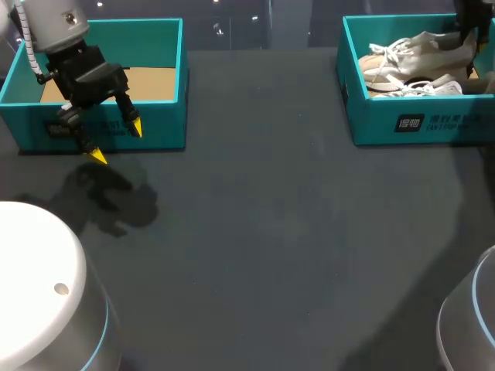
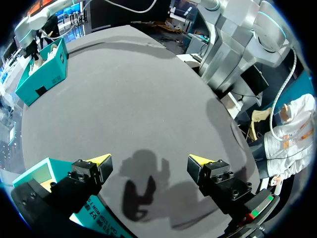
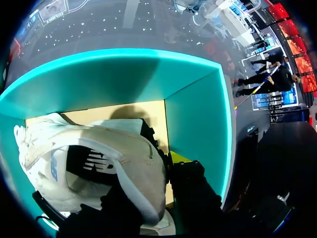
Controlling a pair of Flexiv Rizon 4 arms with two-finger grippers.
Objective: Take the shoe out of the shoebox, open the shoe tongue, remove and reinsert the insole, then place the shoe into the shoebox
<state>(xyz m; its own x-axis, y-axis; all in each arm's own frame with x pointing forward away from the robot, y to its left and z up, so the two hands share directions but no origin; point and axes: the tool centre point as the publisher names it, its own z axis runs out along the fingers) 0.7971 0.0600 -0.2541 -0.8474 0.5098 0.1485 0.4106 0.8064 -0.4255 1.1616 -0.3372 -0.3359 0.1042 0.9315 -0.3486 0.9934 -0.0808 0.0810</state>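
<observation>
A pale grey-white shoe [image 1: 424,46] lies in the teal shoebox [image 1: 418,124] at the table's far right, above a second shoe [image 1: 418,86]. My right gripper [image 1: 469,48] comes down into that box at the shoe's heel end. Up close in the right wrist view, the right gripper [image 3: 148,193] is shut on the heel of the shoe [image 3: 99,158], one finger outside and one inside the collar, close to the box wall [image 3: 198,114]. My left gripper [image 1: 116,142] hangs open and holds nothing just in front of the other teal box [image 1: 155,116].
The left teal box shows only a bare cardboard bottom. In the left wrist view its corner [image 2: 37,173] sits beside the open left gripper [image 2: 149,161], and the shoebox [image 2: 44,74] stands far ahead across the dark table [image 1: 271,232].
</observation>
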